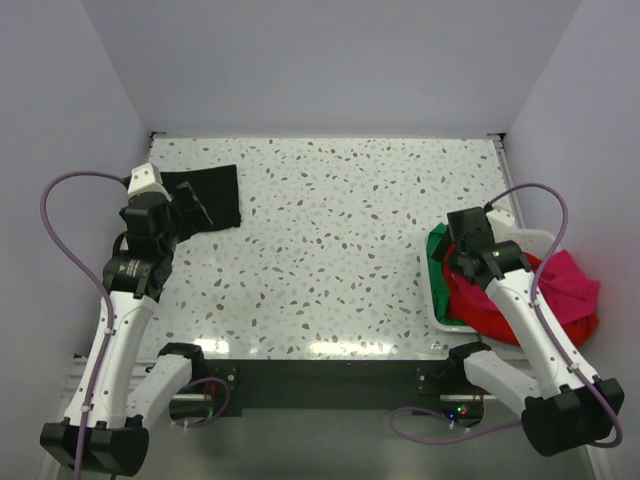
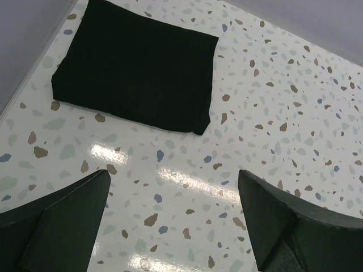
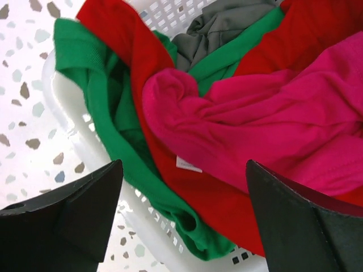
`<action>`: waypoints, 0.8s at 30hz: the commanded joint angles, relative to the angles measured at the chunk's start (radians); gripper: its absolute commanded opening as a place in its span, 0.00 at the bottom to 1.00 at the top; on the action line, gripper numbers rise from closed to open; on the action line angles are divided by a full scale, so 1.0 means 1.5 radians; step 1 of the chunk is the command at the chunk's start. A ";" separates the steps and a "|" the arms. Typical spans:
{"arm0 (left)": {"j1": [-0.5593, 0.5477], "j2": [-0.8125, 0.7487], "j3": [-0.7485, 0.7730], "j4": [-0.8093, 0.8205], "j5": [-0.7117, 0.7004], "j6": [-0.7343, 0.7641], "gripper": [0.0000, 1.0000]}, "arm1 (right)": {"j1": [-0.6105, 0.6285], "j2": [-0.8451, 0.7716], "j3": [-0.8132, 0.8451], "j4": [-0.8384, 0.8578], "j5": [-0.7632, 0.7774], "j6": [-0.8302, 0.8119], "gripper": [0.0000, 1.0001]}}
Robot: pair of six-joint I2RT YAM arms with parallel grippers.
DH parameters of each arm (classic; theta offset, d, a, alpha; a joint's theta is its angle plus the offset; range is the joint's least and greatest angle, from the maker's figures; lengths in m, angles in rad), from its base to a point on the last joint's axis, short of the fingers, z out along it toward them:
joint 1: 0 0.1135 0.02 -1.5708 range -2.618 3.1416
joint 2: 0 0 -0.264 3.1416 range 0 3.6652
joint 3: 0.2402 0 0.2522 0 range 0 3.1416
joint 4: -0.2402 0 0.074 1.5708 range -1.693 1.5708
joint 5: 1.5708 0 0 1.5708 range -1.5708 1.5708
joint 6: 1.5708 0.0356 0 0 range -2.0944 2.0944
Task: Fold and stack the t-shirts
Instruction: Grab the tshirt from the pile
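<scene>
A folded black t-shirt (image 1: 210, 195) lies flat at the table's far left; it also shows in the left wrist view (image 2: 136, 65). My left gripper (image 1: 190, 210) is open and empty, hovering just near of it (image 2: 173, 187). The white lattice basket (image 1: 440, 300) at the right holds crumpled shirts: a magenta-pink one (image 3: 272, 130) on top, a red one (image 3: 204, 198), a green one (image 3: 108, 96) and a grey one (image 3: 221, 25). My right gripper (image 1: 462, 258) is open and empty above the basket's far left part.
The pink shirt (image 1: 572, 285) hangs over the basket's right side beside the right wall. The speckled table (image 1: 330, 240) is walled on three sides. The left wall runs close beside the black shirt.
</scene>
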 commanded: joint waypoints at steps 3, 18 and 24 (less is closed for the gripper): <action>0.001 0.004 0.027 0.017 -0.005 0.013 1.00 | -0.047 0.026 -0.006 0.082 -0.022 0.014 0.83; 0.001 0.015 0.023 0.024 0.011 0.019 1.00 | -0.237 0.069 -0.088 0.081 -0.112 -0.004 0.76; 0.001 0.023 0.034 0.023 0.009 0.020 1.00 | -0.255 0.106 -0.093 0.093 -0.126 -0.020 0.41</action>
